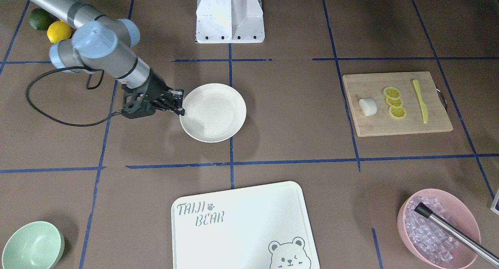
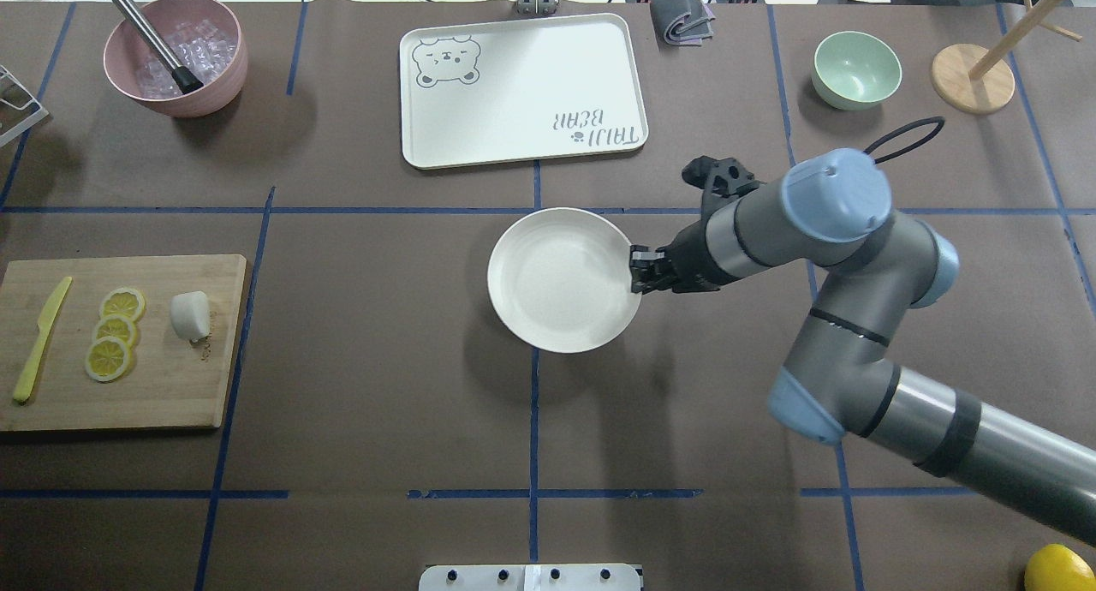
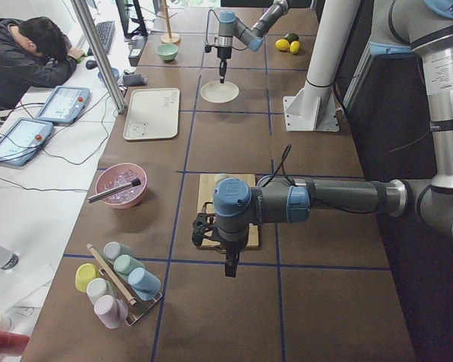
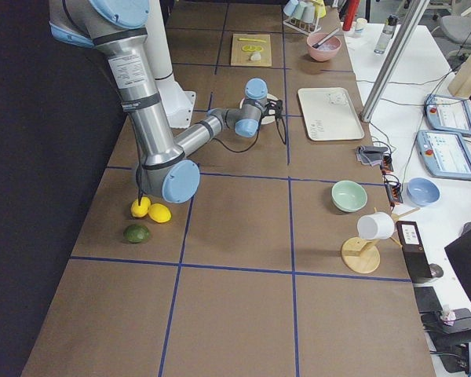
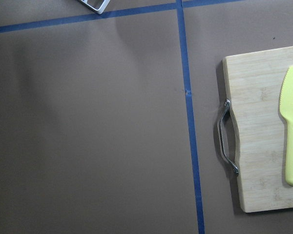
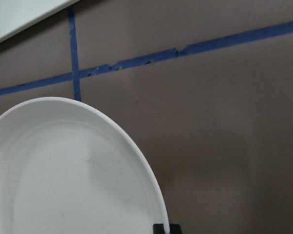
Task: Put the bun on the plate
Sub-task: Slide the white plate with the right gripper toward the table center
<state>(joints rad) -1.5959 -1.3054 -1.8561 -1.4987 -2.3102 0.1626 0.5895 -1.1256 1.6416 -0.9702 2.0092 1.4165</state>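
Observation:
The bun (image 1: 367, 106) (image 2: 189, 314), a small white lump, lies on a wooden cutting board (image 2: 163, 377) beside three lemon slices (image 2: 114, 331) at the table's left end. The cream-white plate (image 1: 218, 117) (image 2: 556, 283) (image 6: 63, 170) is held in the air over the table's middle with nothing on it. My right gripper (image 1: 181, 111) (image 2: 638, 271) points down at the plate's rim, its fingers pinched together across the rim edge. My left gripper (image 3: 230, 271) hangs over the table just off the board's near end; I cannot tell whether it is open or shut.
A yellow knife (image 5: 292, 131) lies on the board by its metal handle (image 5: 227, 139). A bear-printed white board (image 2: 522, 90), a mint-green bowl (image 2: 856, 67), a pink bowl of ice (image 2: 175, 56), a wooden stand (image 2: 972, 77) and lemons (image 1: 58, 30) line the table's edges.

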